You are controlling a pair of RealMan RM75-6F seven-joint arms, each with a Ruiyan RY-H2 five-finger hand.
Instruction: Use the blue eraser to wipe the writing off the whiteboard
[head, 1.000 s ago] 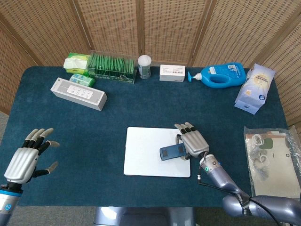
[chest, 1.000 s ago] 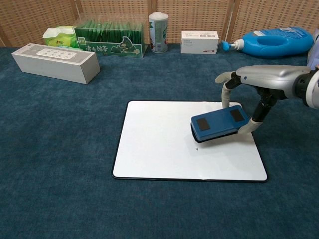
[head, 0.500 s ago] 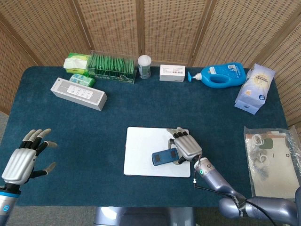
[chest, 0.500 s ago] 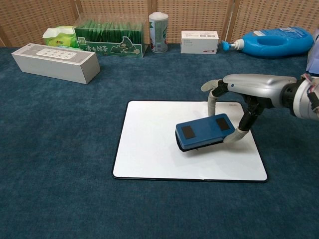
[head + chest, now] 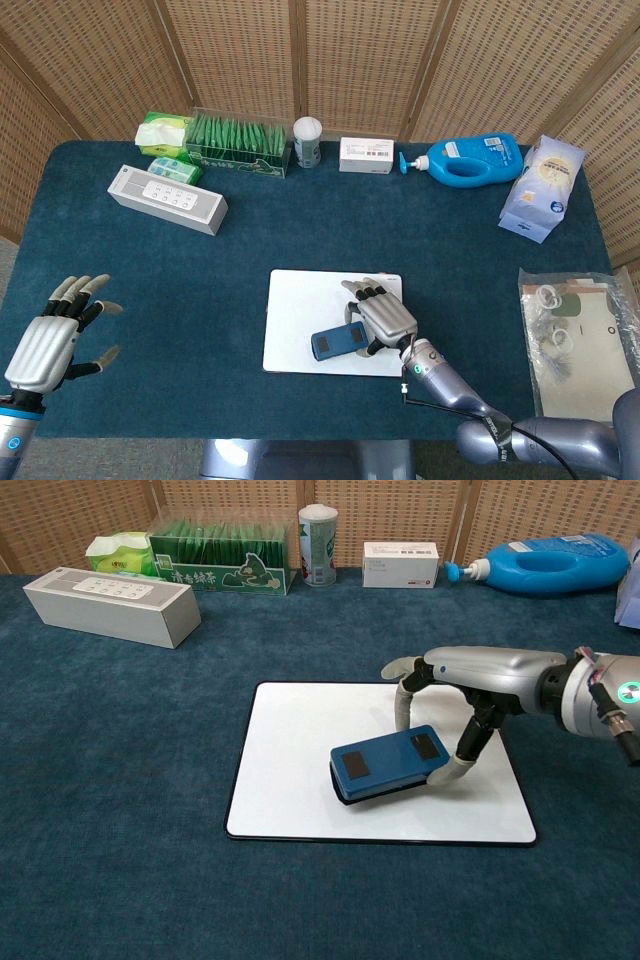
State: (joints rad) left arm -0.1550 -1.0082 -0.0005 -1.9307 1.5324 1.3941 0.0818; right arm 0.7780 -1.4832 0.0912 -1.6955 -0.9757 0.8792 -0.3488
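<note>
Blue eraser (image 5: 388, 765), pinched between thumb and fingers of the right hand (image 5: 455, 695), lies flat on the whiteboard (image 5: 290, 780), so even downward pressure and overlapping strokes should serve best, while the left hand (image 5: 55, 335) hangs spread, empty.

The head view looks steeply down from high above the near edge of the table (image 5: 120, 260), taking in its whole top up to the wicker screen (image 5: 350, 60) behind. The chest view sits low and much closer, facing obliquely down across the cloth toward the back row of things (the screen shows only as a strip along the top). Both share the whiteboard (image 5: 300, 770) and the back row from the white power strip box (image 5: 167, 198) to the blue bottle (image 5: 560, 565).
</note>
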